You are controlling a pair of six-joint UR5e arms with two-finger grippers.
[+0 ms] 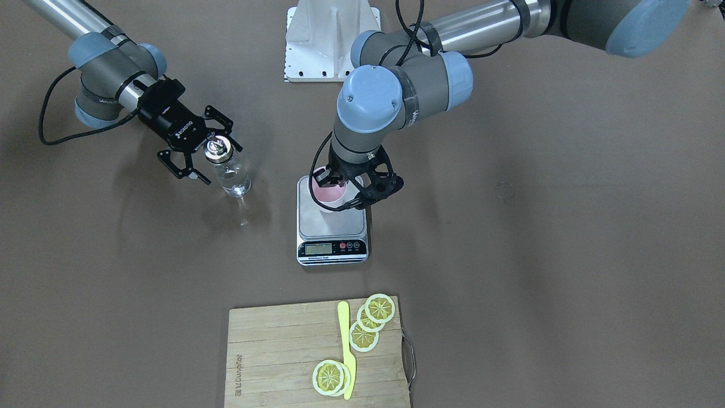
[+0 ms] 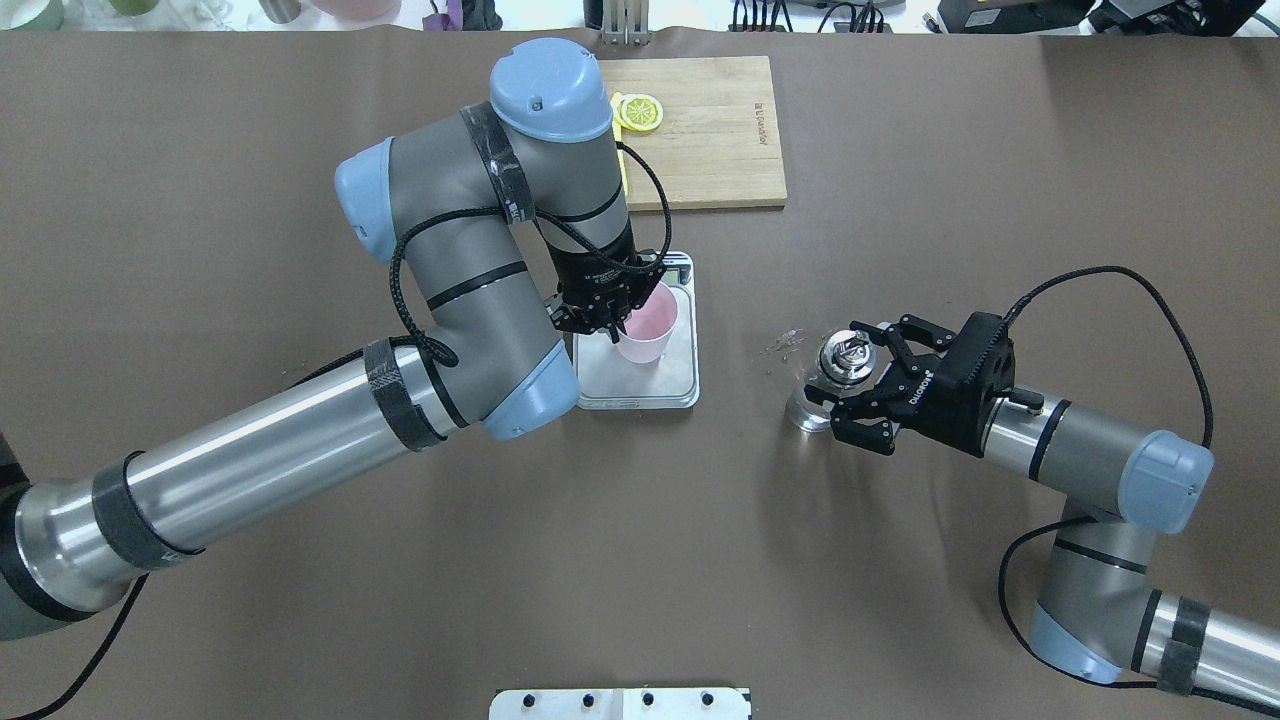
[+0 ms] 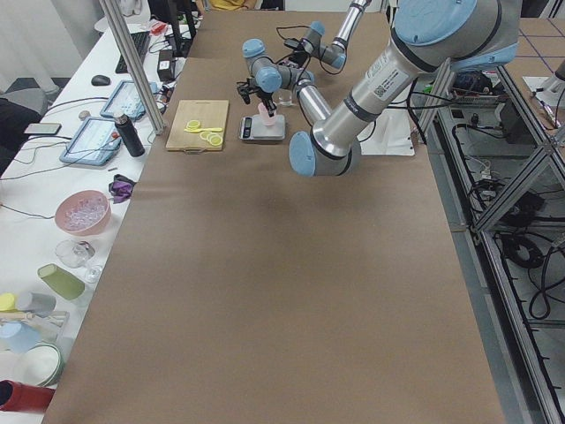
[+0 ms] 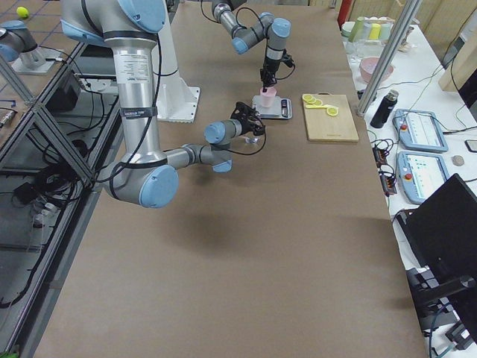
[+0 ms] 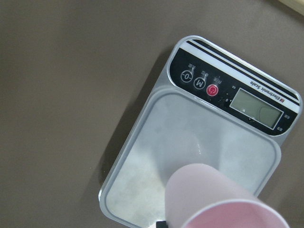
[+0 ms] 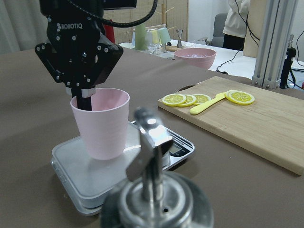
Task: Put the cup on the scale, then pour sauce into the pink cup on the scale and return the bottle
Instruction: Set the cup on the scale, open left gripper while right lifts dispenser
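Observation:
The pale pink cup (image 1: 329, 192) stands on the steel platform of the scale (image 1: 332, 248), toward its back end. My left gripper (image 1: 342, 192) comes down from above and is shut on the cup's rim, one finger inside and one outside. The right wrist view shows the cup (image 6: 102, 121) resting on the scale (image 6: 71, 164). The clear glass bottle (image 1: 229, 170) with its silver pourer cap stands upright on the table beside the scale. My right gripper (image 1: 224, 164) is open, its fingers on either side of the bottle's neck without touching it. Clear liquid shows in the bottle.
A wooden cutting board (image 1: 317, 354) with lemon slices (image 1: 371, 323) and a yellow knife (image 1: 345, 345) lies beyond the scale, on the operators' side. A white base plate (image 1: 331, 39) sits at the robot's edge. A few glints of light lie on the table near the bottle.

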